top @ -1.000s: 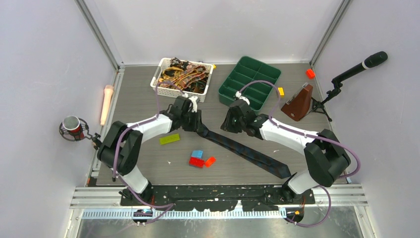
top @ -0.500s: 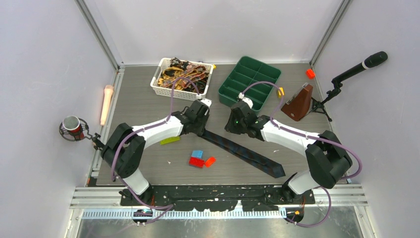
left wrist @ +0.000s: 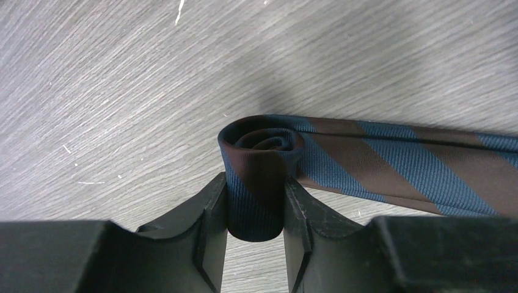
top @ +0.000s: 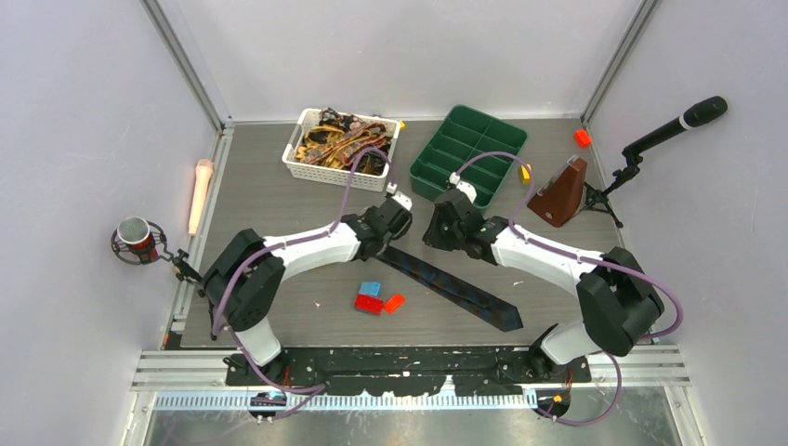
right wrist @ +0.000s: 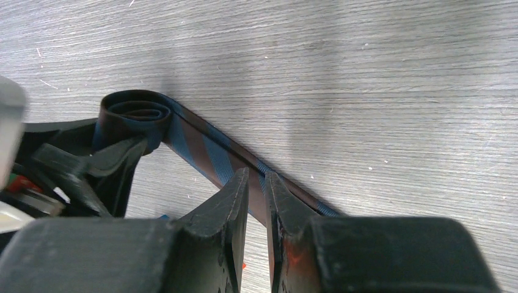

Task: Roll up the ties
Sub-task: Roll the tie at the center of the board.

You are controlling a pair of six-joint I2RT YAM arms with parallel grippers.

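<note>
A dark navy tie with brown diagonal stripes point(top: 455, 286) lies across the table, its pointed end at the front right. Its other end is wound into a small roll point(left wrist: 262, 143). My left gripper point(left wrist: 255, 198) is shut on that roll and holds it on edge on the table; it shows in the top view point(top: 398, 223). The roll also shows in the right wrist view point(right wrist: 135, 114). My right gripper point(right wrist: 257, 183) is closed to a narrow gap above the table near the flat strip point(right wrist: 207, 149) just beyond the roll. Patterned brown, gold and black ties point(top: 339, 144) fill the basket.
A white basket point(top: 299, 165) and a green divided tray point(top: 423, 181) stand at the back. Red point(top: 369, 304), blue point(top: 370, 288) and orange point(top: 395, 302) bricks lie beside the tie. A brown wedge-shaped object point(top: 560, 193) and a microphone stand point(top: 650, 144) are at the right.
My left gripper has turned with the roll, and the tie's loose length is shorter, its pointed end drawn leftward. The left arm now covers the yellow-green brick. The right gripper shifted slightly.
</note>
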